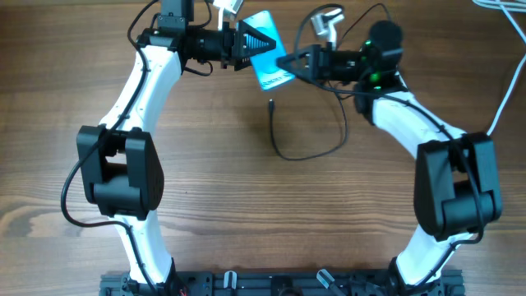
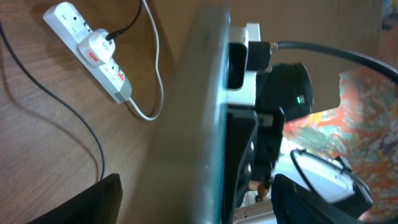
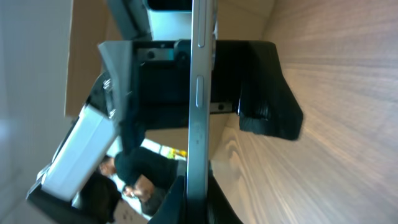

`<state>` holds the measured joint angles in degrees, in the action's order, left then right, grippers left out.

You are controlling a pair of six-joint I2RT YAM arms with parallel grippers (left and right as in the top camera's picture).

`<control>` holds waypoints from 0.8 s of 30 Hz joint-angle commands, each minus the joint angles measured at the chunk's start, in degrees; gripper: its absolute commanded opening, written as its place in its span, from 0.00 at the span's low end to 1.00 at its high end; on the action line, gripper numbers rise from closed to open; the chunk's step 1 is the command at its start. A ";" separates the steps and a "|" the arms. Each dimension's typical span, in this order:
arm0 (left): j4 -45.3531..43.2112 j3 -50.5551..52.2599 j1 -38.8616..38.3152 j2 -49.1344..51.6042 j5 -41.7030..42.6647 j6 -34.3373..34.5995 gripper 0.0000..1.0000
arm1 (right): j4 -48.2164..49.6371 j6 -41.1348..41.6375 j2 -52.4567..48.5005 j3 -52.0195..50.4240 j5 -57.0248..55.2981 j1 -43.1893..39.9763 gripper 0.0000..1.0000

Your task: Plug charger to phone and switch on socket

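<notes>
The phone [image 1: 267,51], its screen glowing cyan-blue, hangs in the air at the back middle of the table. My right gripper [image 1: 285,64] is shut on its right end; in the right wrist view the fingers [image 3: 198,202] pinch the phone's thin edge [image 3: 199,93]. My left gripper [image 1: 253,45] stands open around the other end, and the phone's edge [image 2: 208,118] runs between its spread fingers without touching them. The charger [image 1: 308,152] lies looped on the table, its plug tip [image 1: 271,104] free below the phone. The socket [image 2: 68,22] lies flat with a white adapter [image 2: 96,45] plugged in.
A thick white cord [image 2: 152,93] leaves the socket's grey end. Another white cord [image 1: 503,97] runs along the right edge of the table. The thin black cable [image 2: 68,112] crosses the wood near the socket.
</notes>
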<state>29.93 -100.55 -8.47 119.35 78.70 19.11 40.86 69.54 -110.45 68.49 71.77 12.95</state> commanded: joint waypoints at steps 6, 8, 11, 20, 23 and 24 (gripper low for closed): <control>-6.38 -0.37 2.10 -0.87 4.42 7.39 0.72 | -1.27 4.55 0.09 0.39 -16.50 6.73 0.04; -7.72 -0.37 2.80 -0.87 4.68 8.83 0.69 | -1.27 4.76 0.11 0.39 -18.49 7.41 0.04; -7.98 -0.37 3.72 -0.87 5.77 8.81 0.61 | -2.05 2.56 0.09 0.39 -18.34 7.45 0.04; -7.91 -0.37 4.24 -0.87 8.33 8.79 0.49 | -5.70 -1.79 0.09 0.39 -17.86 6.14 0.04; -7.91 -0.37 4.44 -0.87 8.33 8.81 0.51 | -3.85 -0.46 0.09 0.39 -18.18 5.51 0.04; -7.91 -0.37 4.50 -0.87 8.33 8.81 0.51 | -3.48 -0.33 0.09 0.39 -18.18 5.31 0.04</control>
<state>22.48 -100.47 -4.78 119.48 82.50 27.97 36.93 68.75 -110.24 68.95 55.90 20.08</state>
